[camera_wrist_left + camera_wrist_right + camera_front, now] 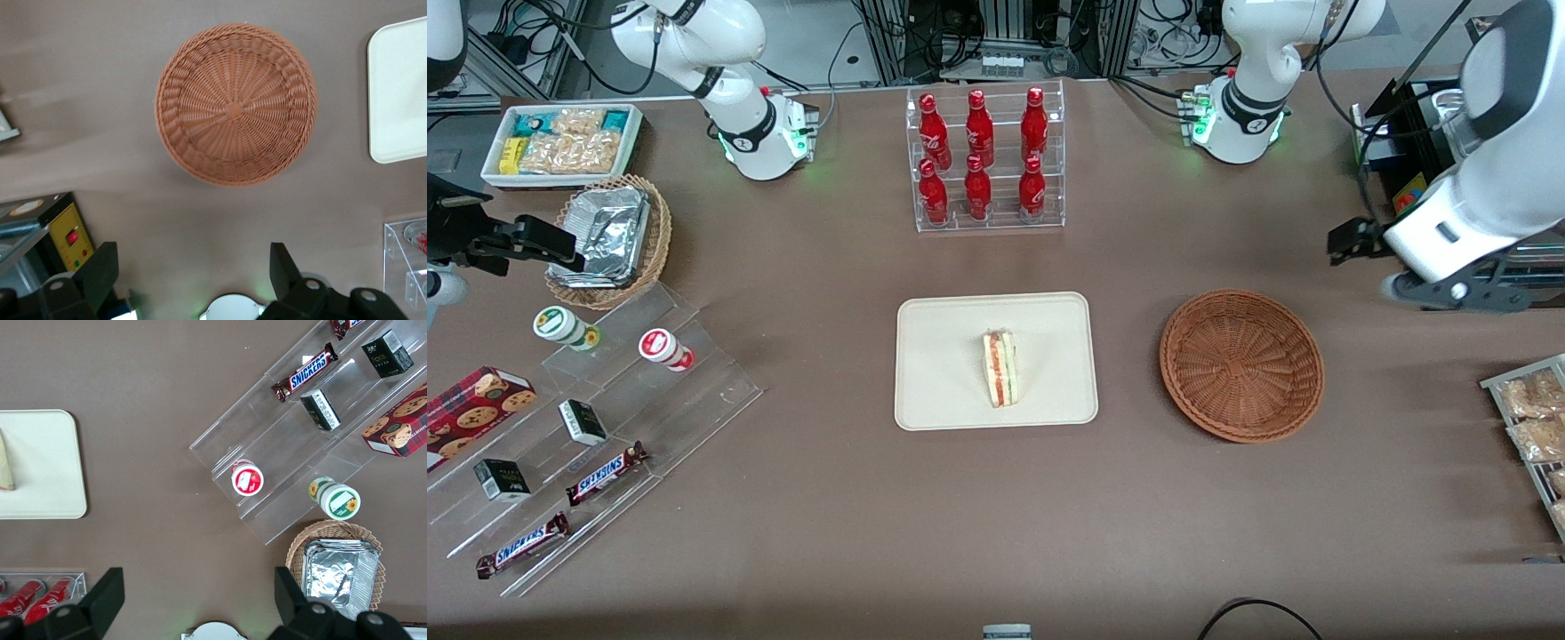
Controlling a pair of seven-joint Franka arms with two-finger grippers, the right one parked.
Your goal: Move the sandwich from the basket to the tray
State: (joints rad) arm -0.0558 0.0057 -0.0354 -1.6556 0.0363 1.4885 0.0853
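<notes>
The sandwich (1000,369), a pale wedge with red and green layers, lies in the middle of the cream tray (943,356). Its edge also shows in the right wrist view (5,463), on the tray (40,467). The reddish-brown wicker basket (1241,364) sits empty beside the tray, toward the working arm's end. My left gripper (1352,242) is open and empty. It hangs high above the table, farther from the front camera than the basket and nearer the working arm's end. The left wrist view shows the gripper (193,263), the empty basket (235,103) and a tray corner (400,87).
A clear rack of red bottles (987,160) stands farther from the front camera than the tray. Toward the parked arm's end are a foil-filled wicker basket (609,240), a white snack bin (560,142) and acrylic steps with snacks (605,400). Snack packets (1534,418) lie at the working arm's end.
</notes>
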